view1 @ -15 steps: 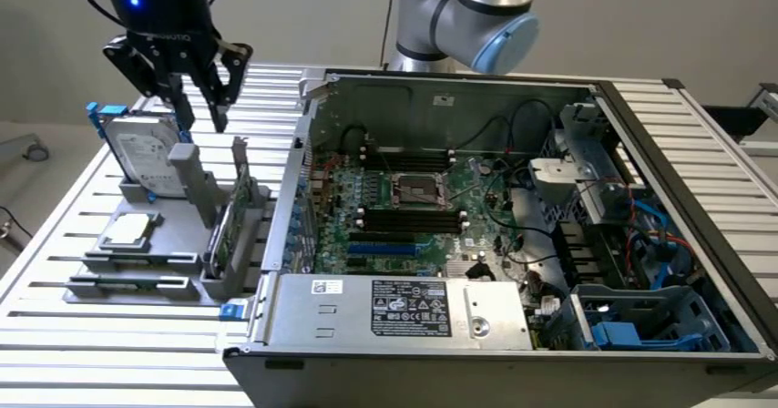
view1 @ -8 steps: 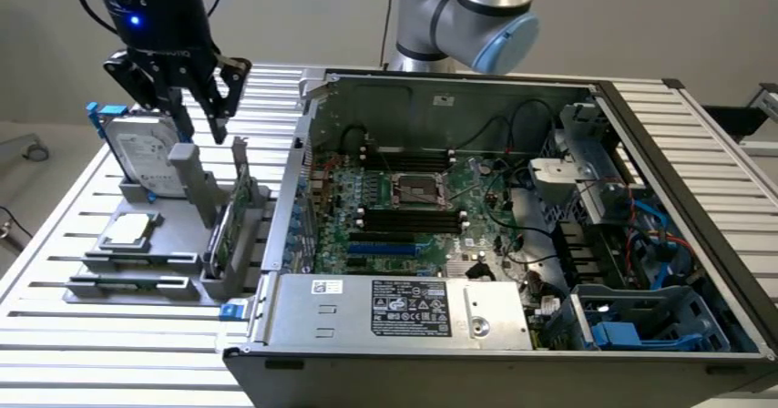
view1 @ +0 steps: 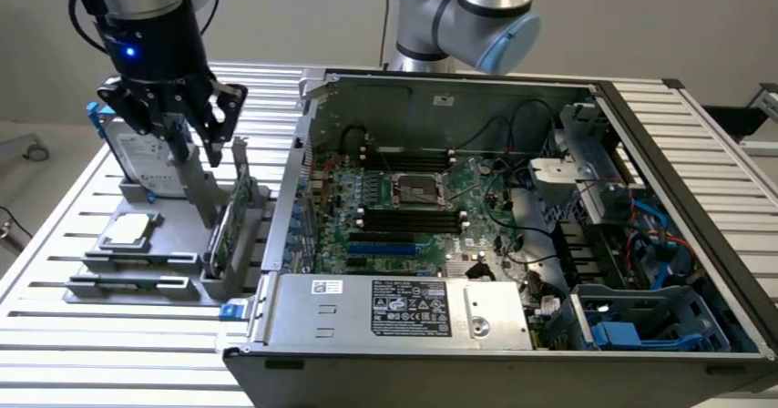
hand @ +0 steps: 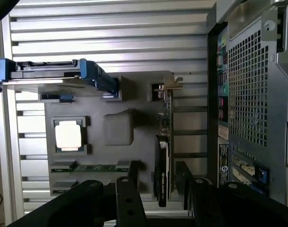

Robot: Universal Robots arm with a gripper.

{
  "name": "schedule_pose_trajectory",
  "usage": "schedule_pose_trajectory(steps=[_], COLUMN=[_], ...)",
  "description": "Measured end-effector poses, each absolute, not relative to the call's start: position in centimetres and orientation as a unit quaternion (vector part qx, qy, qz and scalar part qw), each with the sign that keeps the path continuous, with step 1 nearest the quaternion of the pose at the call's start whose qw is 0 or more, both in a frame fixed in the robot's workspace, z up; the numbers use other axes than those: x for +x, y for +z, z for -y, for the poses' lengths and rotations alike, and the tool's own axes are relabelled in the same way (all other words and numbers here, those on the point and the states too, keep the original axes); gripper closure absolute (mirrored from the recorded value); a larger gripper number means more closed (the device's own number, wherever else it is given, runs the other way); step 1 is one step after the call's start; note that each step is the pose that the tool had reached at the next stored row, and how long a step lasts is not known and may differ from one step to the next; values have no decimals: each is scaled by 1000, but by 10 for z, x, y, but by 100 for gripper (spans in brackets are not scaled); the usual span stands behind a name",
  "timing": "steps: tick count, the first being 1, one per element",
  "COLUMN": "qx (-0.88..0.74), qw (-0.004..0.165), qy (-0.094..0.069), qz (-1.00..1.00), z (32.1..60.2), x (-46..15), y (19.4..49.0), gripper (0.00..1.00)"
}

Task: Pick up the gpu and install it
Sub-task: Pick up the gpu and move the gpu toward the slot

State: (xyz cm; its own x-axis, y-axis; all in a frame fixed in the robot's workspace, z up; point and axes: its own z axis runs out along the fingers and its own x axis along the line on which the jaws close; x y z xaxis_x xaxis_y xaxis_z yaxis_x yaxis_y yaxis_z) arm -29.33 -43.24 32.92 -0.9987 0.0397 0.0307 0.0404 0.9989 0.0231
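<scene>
1. Finding the gpu (view1: 235, 217) (hand: 162, 156) standing on edge in a slot of the grey holder (view1: 170, 237) (hand: 118, 128), along the side nearest the case (view1: 511, 335) (hand: 248, 85). Showing its green board toward the case and its black shroud toward the rest of the holder, not yet lifted.
2. Hovering the hand (view1: 191, 153) (hand: 157, 189) close over one end of the gpu, partly open and gripping nothing. Straddling the card's line in the wrist view, with one finger (hand: 130, 189) to each side.
3. Sharing the holder with a drive (view1: 140, 153) (hand: 54, 75) in a blue frame, standing upright at the far end. Also carrying a square CPU (view1: 131, 230) (hand: 68, 135) lying flat in the middle and two memory sticks (view1: 134, 260) (hand: 92, 166) at the near end.
4. Lying just beside the holder, the case with its side off, exposing the motherboard (view1: 414, 217).
5. Resting all of this on the slatted metal table (view1: 73, 344) (hand: 111, 33).
</scene>
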Motion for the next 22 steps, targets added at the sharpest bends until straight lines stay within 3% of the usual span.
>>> schedule_pose_trajectory(steps=[6, 22], qx=[-13, -4], qw=[16, 16], qy=[-12, -12], qz=[1000, 1000], z=[445, 445], x=[-293, -285], y=[318, 289], gripper=[56, 56])
